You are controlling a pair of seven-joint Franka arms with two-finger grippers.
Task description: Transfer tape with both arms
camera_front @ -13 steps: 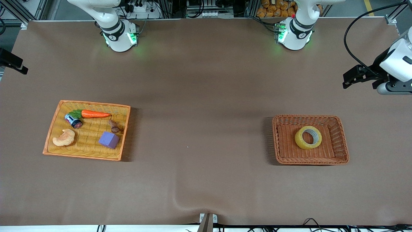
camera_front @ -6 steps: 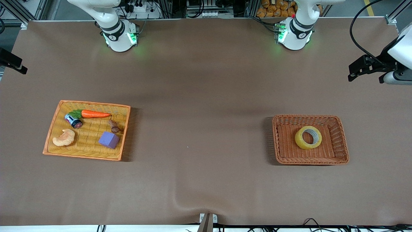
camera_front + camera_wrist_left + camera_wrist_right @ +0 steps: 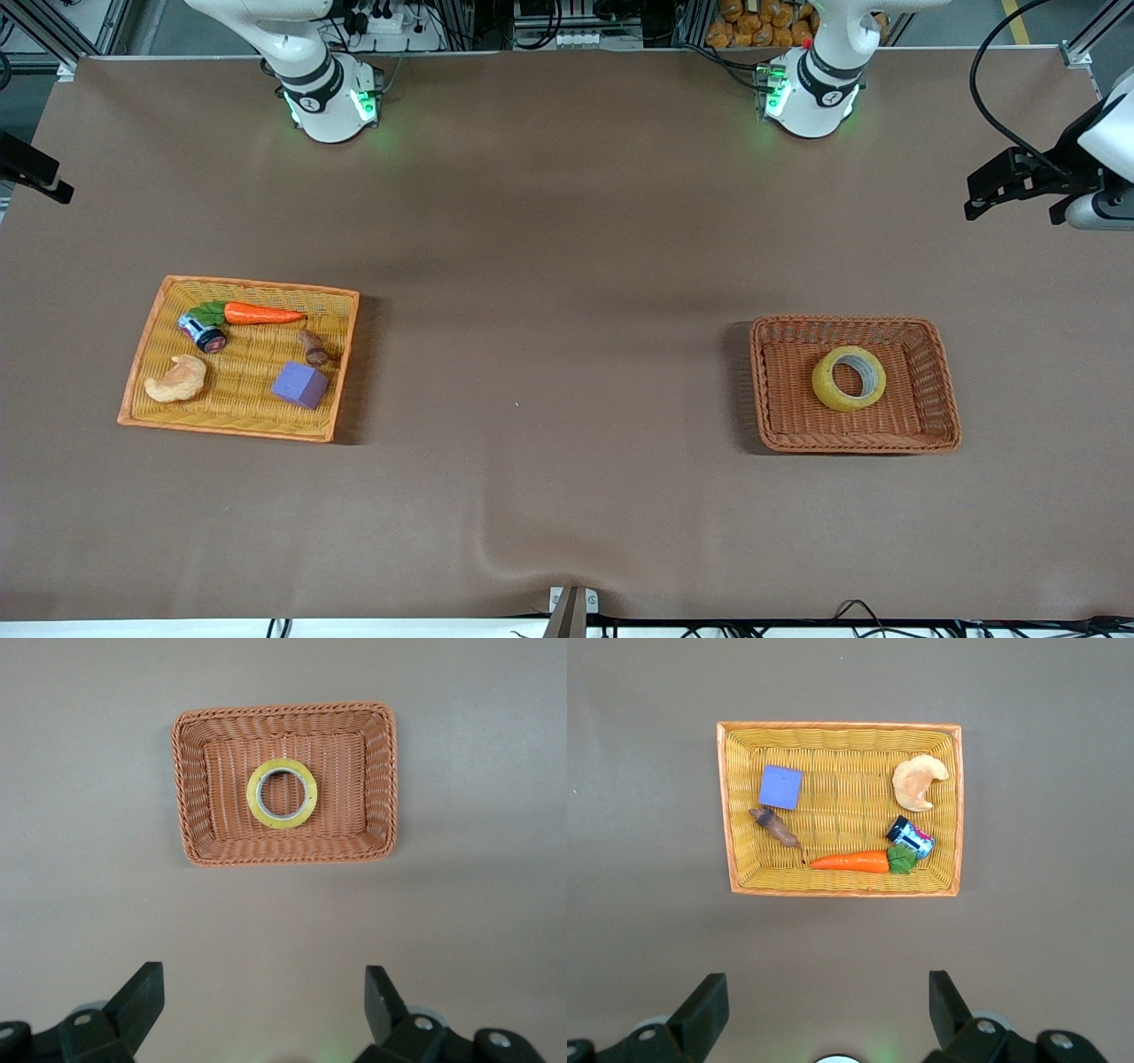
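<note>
Two baskets sit on the brown table (image 3: 549, 266), well apart. The tape (image 3: 849, 378) lies flat in the brown wicker basket (image 3: 943, 390) toward the left arm's end; nothing touches it. The yellow wicker tray (image 3: 252, 377), toward the right arm's end, holds a carrot (image 3: 262, 314), a croissant-shaped piece (image 3: 179, 379), a purple block (image 3: 299, 385), a small can (image 3: 203, 333) and a brown piece (image 3: 313, 346). The left gripper (image 3: 261, 1010) hangs high over the table at the left arm's end, its fingers spread wide and empty. The right gripper (image 3: 828, 1010) hangs over the table near the yellow tray, fingers likewise wide apart, holding nothing.
</note>
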